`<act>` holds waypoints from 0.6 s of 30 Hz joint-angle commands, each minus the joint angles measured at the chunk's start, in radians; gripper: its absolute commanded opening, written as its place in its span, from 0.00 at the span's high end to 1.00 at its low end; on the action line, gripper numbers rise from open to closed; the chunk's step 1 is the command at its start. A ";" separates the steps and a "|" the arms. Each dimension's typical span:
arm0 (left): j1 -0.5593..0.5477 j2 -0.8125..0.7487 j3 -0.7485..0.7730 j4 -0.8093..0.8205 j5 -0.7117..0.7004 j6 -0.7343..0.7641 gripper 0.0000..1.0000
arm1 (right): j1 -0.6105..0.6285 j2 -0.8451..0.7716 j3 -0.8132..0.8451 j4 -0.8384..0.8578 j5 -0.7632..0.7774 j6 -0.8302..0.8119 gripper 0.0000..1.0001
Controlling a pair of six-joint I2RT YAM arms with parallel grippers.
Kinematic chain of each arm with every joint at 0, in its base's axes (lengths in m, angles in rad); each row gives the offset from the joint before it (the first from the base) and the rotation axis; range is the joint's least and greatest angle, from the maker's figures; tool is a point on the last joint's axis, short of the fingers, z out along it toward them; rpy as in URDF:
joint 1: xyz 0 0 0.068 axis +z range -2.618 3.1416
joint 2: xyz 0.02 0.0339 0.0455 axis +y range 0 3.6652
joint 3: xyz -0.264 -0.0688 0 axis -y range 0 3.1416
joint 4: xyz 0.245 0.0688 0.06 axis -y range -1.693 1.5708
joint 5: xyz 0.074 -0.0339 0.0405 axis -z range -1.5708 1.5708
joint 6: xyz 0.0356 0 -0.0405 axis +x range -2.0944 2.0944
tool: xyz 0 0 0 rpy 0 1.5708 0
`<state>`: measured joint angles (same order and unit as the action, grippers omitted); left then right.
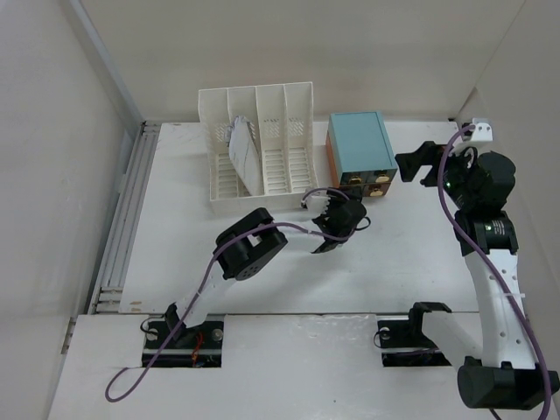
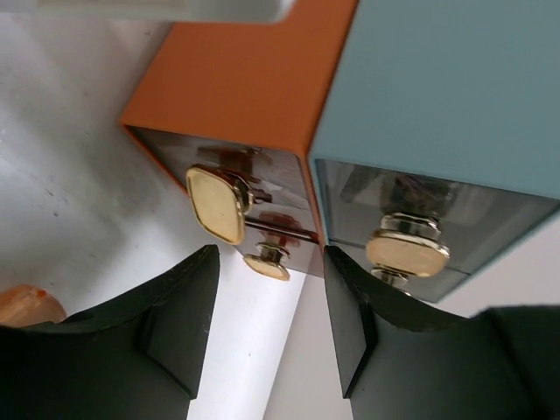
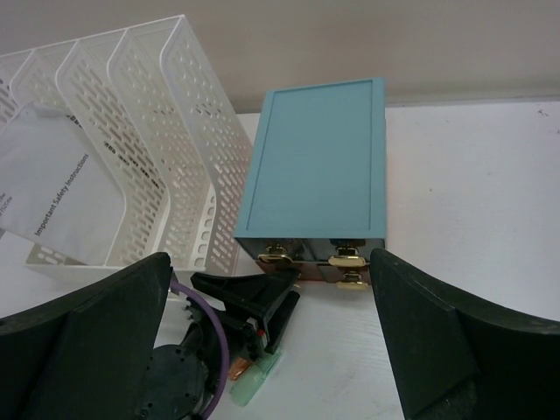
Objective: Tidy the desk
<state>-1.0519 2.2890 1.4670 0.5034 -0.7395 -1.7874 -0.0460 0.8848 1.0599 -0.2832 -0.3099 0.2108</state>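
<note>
The desk (image 1: 184,227) is a white tabletop with a grey rail (image 1: 122,219) down its left edge. A teal drawer box (image 1: 360,144) with gold knobs (image 2: 216,204) stands at the back. Its drawers face my left gripper (image 1: 348,208), which hovers just in front of them. In the left wrist view the left gripper (image 2: 269,289) is open, with a gold knob and bare desk showing between the black fingers (image 2: 175,324). Right of the box my right gripper (image 1: 418,164) hangs above the desk. Its jaws (image 3: 269,261) are wide open and empty, and they frame the box (image 3: 319,157).
A white slotted file rack (image 1: 258,144) stands left of the box and holds a printed sheet (image 3: 61,192). A small translucent green and orange item (image 3: 249,385) lies on the desk under the left wrist. White walls close in the left and back sides.
</note>
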 commanded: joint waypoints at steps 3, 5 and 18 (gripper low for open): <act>0.010 0.012 0.047 -0.037 -0.037 0.014 0.53 | -0.005 0.000 0.018 0.024 -0.011 0.015 0.00; 0.010 0.012 0.056 -0.058 -0.037 0.014 0.53 | -0.005 0.009 0.018 0.024 -0.011 0.015 0.00; 0.030 0.058 0.087 -0.104 -0.037 -0.027 0.53 | -0.005 0.019 0.018 0.024 -0.029 0.015 0.00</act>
<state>-1.0294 2.3383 1.5059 0.4255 -0.7414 -1.8004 -0.0460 0.9058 1.0595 -0.2840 -0.3206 0.2108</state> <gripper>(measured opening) 0.475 0.999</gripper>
